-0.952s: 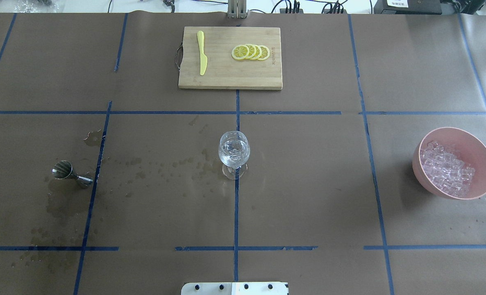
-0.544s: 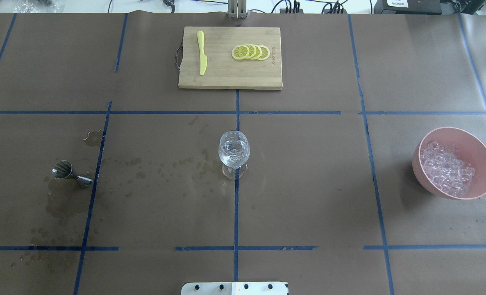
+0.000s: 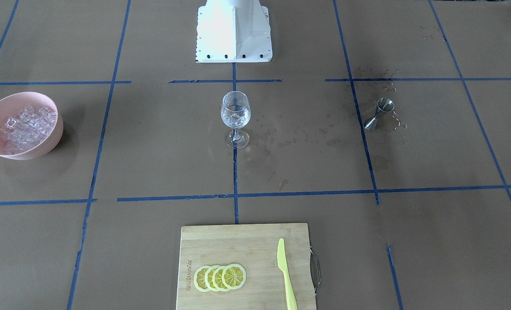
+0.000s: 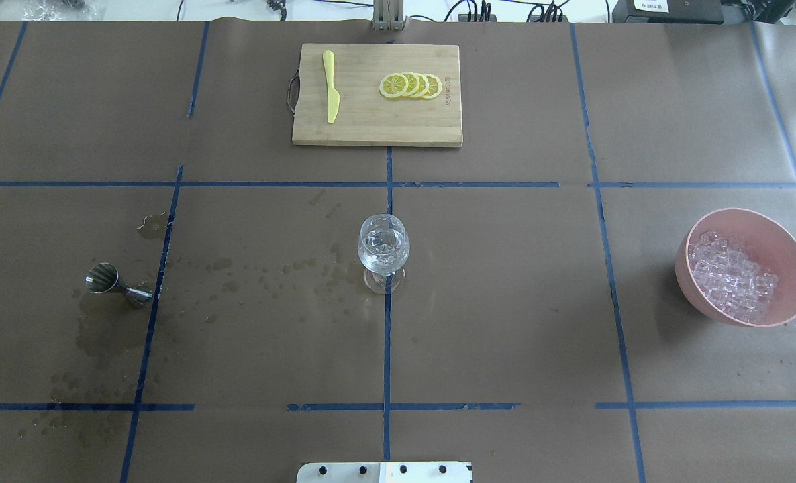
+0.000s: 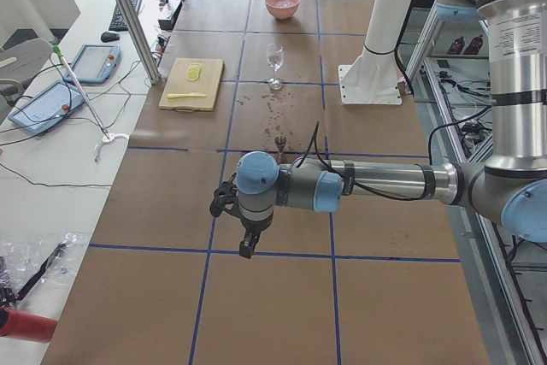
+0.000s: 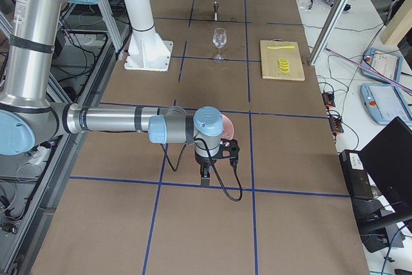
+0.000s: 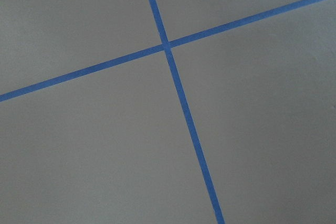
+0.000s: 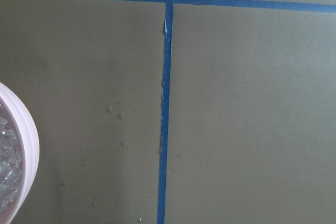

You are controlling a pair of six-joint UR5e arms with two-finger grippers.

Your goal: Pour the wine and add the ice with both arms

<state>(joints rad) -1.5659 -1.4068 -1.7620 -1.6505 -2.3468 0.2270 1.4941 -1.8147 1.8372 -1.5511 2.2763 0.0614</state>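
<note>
A stemmed wine glass (image 4: pixel 384 251) stands at the table's middle, also in the front view (image 3: pixel 235 116). It holds clear, glittering contents; I cannot tell liquid from cubes. The ice (image 4: pixel 733 276) is heaped in a pink bowl (image 4: pixel 792 249) at the right. A steel jigger (image 4: pixel 113 282) stands at the left among wet spots. My left gripper (image 5: pixel 248 245) shows only in the left side view, high over bare table beyond the jigger. My right gripper (image 6: pixel 205 175) shows only in the right side view, beside the bowl. I cannot tell whether either is open or shut.
A bamboo cutting board (image 4: pixel 371 127) at the far middle carries a yellow knife (image 4: pixel 331 87) and lemon slices (image 4: pixel 411 86). The white base pedestal (image 3: pixel 234 32) is at the near edge. The bowl's rim (image 8: pixel 26 150) shows in the right wrist view.
</note>
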